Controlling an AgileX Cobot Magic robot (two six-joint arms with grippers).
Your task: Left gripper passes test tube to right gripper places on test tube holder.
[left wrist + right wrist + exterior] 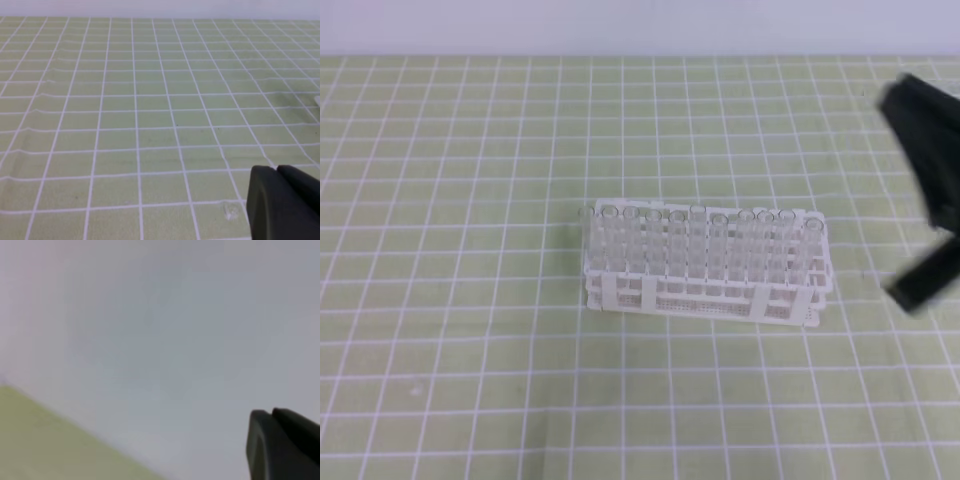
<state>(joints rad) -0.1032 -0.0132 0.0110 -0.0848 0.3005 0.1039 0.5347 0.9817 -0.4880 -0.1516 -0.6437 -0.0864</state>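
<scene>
The white lattice test tube holder (705, 292) stands in the middle of the green grid mat. Several clear test tubes (698, 245) stand upright in it. At the right edge of the exterior view, a blurred black arm ends in my right gripper (908, 293), right of the holder and apart from it. In the right wrist view, the right gripper (273, 440) shows two black fingers pressed together, facing a pale wall. My left gripper (276, 200) is in the lower right of the left wrist view, fingers together and empty, over bare mat. It is outside the exterior view.
The green mat with white grid lines (470, 250) covers the table. A pale wall (620, 25) runs along the far edge. A small white object (317, 100) sits at the right border of the left wrist view.
</scene>
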